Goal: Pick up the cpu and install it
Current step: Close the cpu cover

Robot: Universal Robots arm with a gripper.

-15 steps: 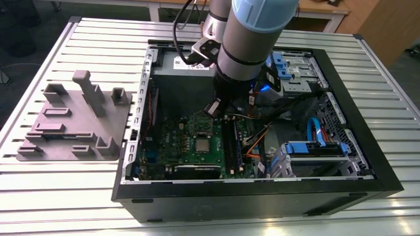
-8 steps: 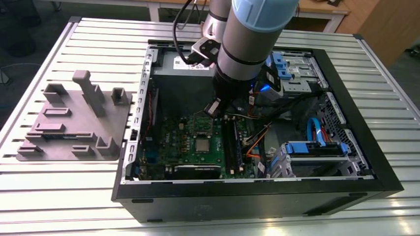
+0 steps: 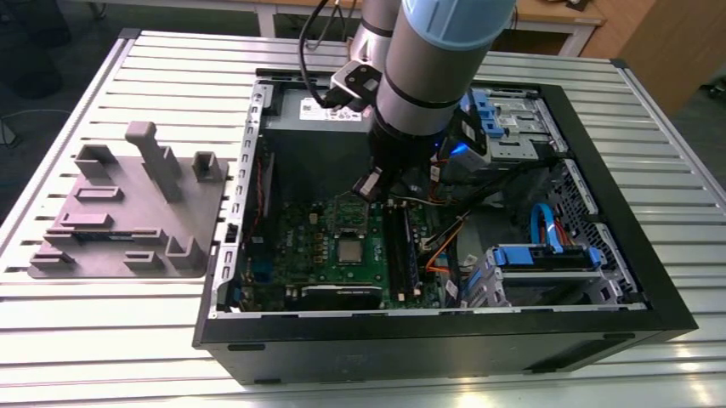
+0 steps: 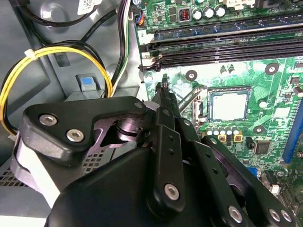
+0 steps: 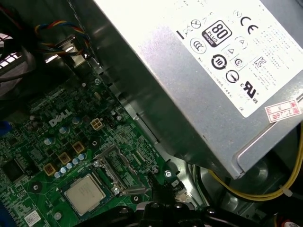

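The cpu point(image 3: 349, 252), a small square chip with a silvery top, lies flat in its socket on the green motherboard point(image 3: 306, 246) inside the open computer case point(image 3: 454, 340). Both wrist views show the cpu point(image 4: 229, 105) point(image 5: 85, 193) with a metal socket frame point(image 5: 118, 170) beside it. My gripper point(image 3: 372, 185) hangs above the board, a little off to the cpu's side and not touching it. In the second wrist view my gripper point(image 4: 163, 87) has its black fingers pressed together, with nothing between them. The gripper's tip point(image 5: 160, 185) also shows in the first wrist view.
A grey power supply box point(image 5: 213, 71) with a white label stands close beside the arm. Long black memory slots point(image 4: 227, 49) run next to the socket. Yellow cables point(image 4: 47, 52) loop near the case wall. Drive bays with blue clips point(image 3: 545, 255) fill the case's far side. A grey fixture point(image 3: 125, 212) lies on the slatted table.
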